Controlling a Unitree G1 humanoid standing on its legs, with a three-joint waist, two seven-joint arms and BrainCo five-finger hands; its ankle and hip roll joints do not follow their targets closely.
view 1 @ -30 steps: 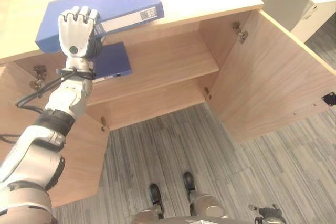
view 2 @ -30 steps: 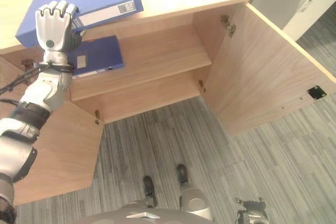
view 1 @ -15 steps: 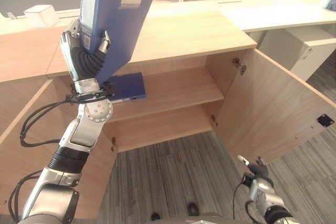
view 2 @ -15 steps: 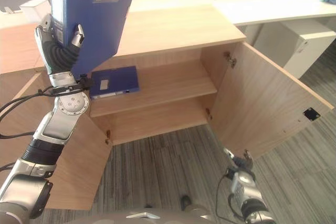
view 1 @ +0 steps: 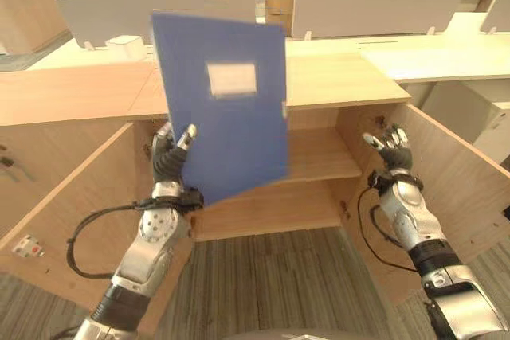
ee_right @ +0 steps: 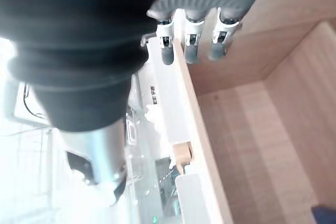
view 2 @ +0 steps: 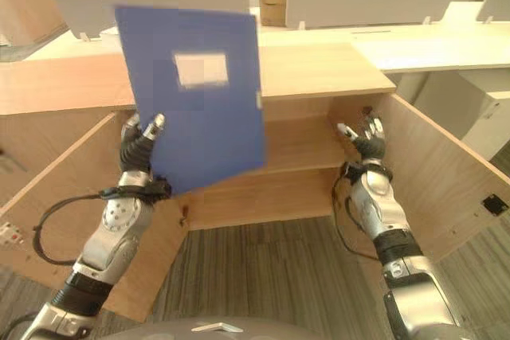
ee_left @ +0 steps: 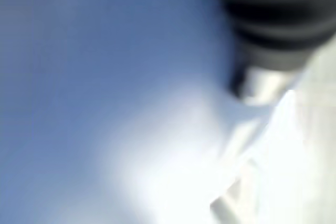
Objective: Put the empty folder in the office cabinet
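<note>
Left robot hand [view 1: 169, 158] pinches the blue folder [view 1: 225, 105] by its lower corner, upright above the hand and in front of the open cabinet [view 1: 319, 157], likely to be joined by the right hand; right robot hand [view 1: 390, 147] hovers spread nearby, empty.

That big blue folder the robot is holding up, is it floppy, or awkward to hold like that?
The blue folder looks stiff: it stands flat and upright, without sagging, though the left hand pinches only a lower corner. Gripped so low, it may tend to swing or twist. It is probably light, being held by one hand; the right hand is open, apart.
</note>
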